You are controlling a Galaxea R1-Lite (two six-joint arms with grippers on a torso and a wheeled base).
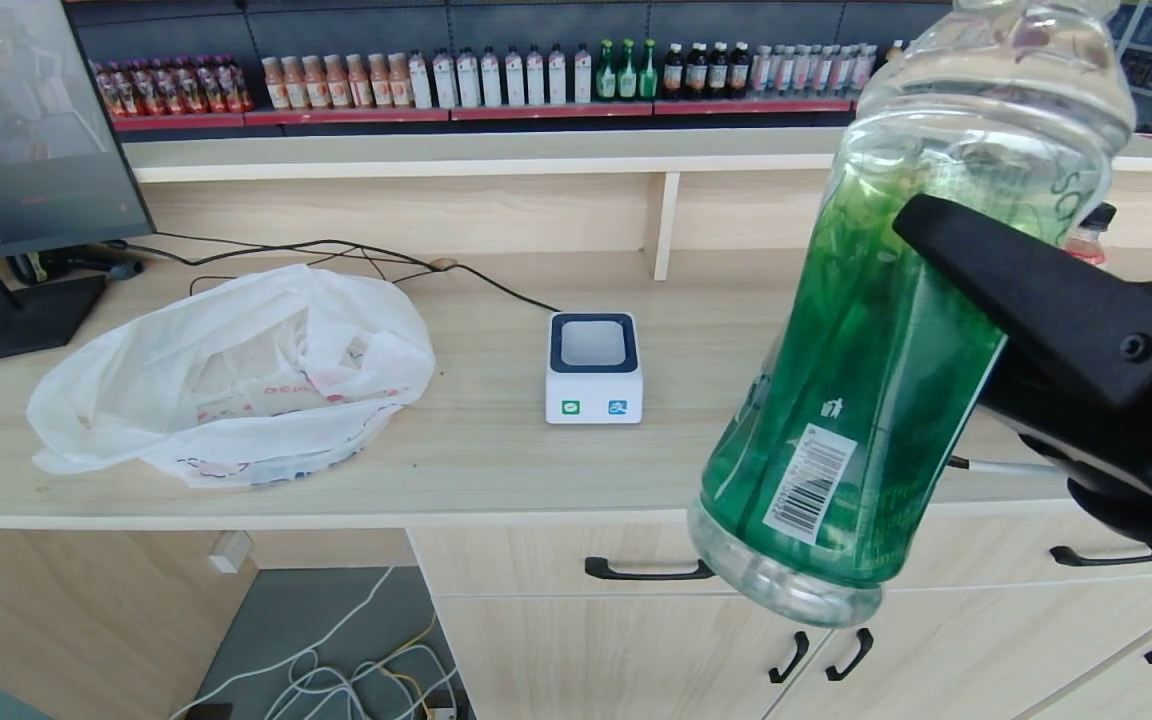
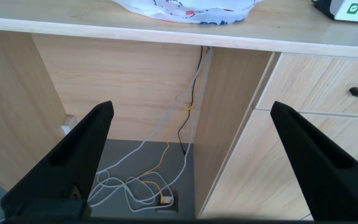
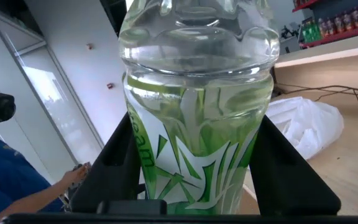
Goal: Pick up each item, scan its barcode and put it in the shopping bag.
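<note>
Right gripper [image 3: 197, 174] fingers held the bottle [image 1: 886, 330] aloft; left gripper [image 2: 191, 109] fingers stood wide. Scan step, likely: barcode [image 1: 809, 483] wanted facing the scanner [image 1: 593, 368].

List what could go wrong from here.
The clear plastic bottle with green label sits tilted in the right gripper and might slip. Its barcode faces the head camera, not the white box scanner, so a scan could miss. The white plastic shopping bag lies slumped; dropping in may snag.

Right gripper [image 3: 199, 152]: matte black wedge finger [image 1: 1026, 300], one recessed round screw hole, right of frame. Left gripper [image 2: 191, 112]: two plain black tapered fingers [image 2: 73, 162], lower corners.
</note>
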